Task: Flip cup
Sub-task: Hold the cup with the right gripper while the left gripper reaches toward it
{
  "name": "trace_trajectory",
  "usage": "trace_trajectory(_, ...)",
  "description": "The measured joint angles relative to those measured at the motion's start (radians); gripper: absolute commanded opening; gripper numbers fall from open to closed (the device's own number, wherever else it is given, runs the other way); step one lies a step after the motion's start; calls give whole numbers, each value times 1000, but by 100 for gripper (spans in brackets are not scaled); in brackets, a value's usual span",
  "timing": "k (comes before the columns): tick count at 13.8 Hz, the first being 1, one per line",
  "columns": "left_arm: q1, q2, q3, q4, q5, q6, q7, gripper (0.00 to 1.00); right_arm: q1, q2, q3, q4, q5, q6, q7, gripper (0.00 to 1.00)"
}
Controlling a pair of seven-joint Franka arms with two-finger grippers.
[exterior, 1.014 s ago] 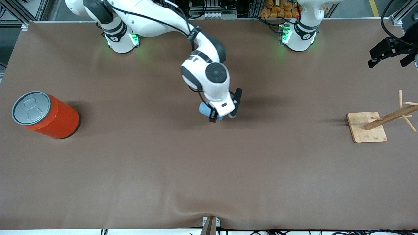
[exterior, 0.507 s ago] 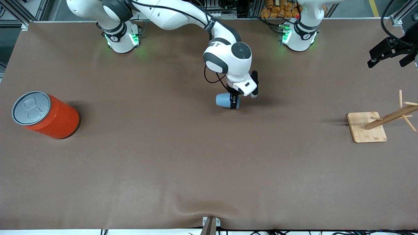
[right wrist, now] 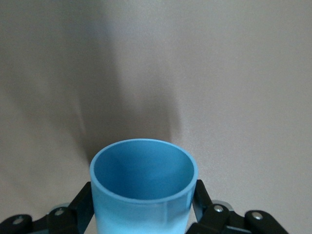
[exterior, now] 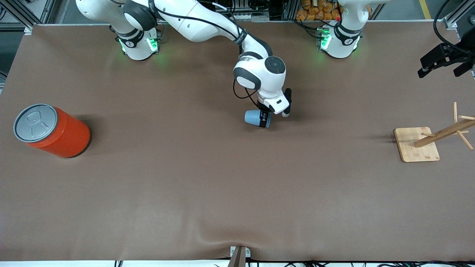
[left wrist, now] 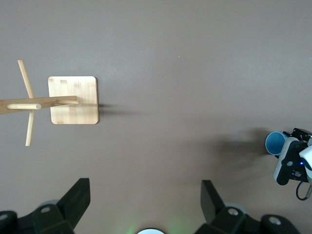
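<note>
The small light-blue cup point(exterior: 253, 117) is held in my right gripper point(exterior: 265, 119) over the middle of the table, tipped onto its side. In the right wrist view the fingers point(right wrist: 82, 201) clamp both sides of the cup point(right wrist: 144, 187), and its darker blue inside shows through the open mouth. It also shows in the left wrist view point(left wrist: 275, 143). My left gripper point(exterior: 443, 63) waits open and empty, high over the left arm's end of the table; its fingers point(left wrist: 78, 195) stand wide apart.
A big orange can point(exterior: 52, 130) with a grey lid stands at the right arm's end. A wooden peg rack on a square base point(exterior: 416, 145) stands at the left arm's end, also in the left wrist view point(left wrist: 73, 100).
My right arm has carried the cup toward the robots' bases and the left arm's end. In the last half second it shifted only slightly. The left arm has not moved.
</note>
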Motion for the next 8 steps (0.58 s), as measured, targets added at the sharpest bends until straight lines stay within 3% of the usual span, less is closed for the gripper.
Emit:
trace_trajectory(6, 0, 12, -3, -8, -24, -1, 0, 100, 17, 9, -1, 1, -19, 0, 7, 0)
trace_trajectory(7, 0, 27, -6, -11, -40, -1, 0, 100, 17, 11, -2, 1, -20, 0, 9, 15)
trace_trajectory(8, -2, 48, -11, -14, -56, -1, 0, 100, 17, 11, -3, 1, -20, 0, 15, 86)
